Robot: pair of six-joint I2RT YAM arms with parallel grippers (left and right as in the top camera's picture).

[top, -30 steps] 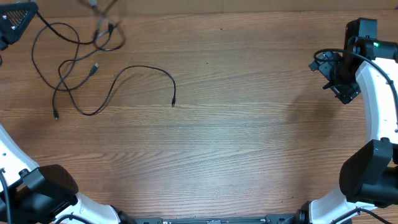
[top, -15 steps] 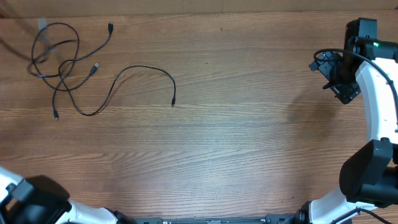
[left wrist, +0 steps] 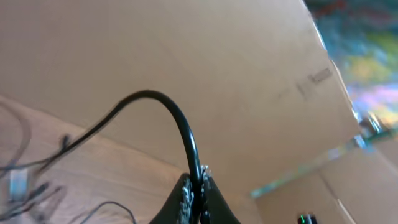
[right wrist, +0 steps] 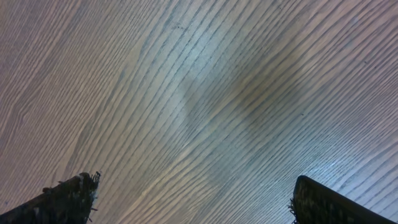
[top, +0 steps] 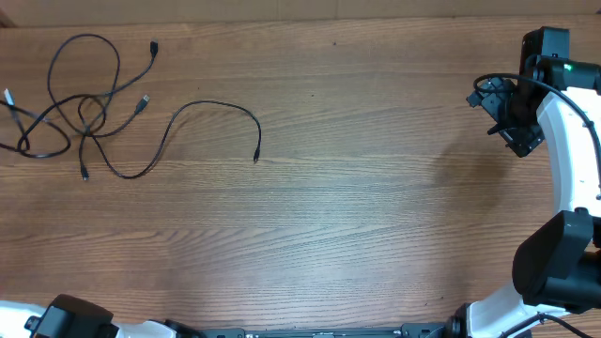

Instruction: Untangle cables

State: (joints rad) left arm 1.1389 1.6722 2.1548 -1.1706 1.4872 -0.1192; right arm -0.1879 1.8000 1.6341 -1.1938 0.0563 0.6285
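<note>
So my left gripper [left wrist: 197,193] is pressed together and pinching one cable [left wrist: 186,134]. In the left wrist view it comes out from between the fingers, arcs up and then drops off toward the lower left of the frame. Behind it is just a big sheet of cardboard [left wrist: 186,50]. A few blurry cords and a pale plug show on the counter in the lower left corner.

From overhead, the cables [top: 86,113] sit in the upper left of the frame, most of them lying on the counter [top: 376,216]. They're a loose knot of black loops crossing each other, with some small plug ends poking out around it. One long cord swings out of the knot to the right and ends in a plug [top: 255,158], well apart from the rest. A white-tipped end [top: 7,95] hangs right at the left edge. I can't see my left gripper in that view at all.

My right gripper [right wrist: 193,183] is spread wide. Its two fingertips sit in the bottom corners of the right wrist view, with only bare wood grain between them. Overhead, that arm is at the right edge, well apart from the cables.
</note>
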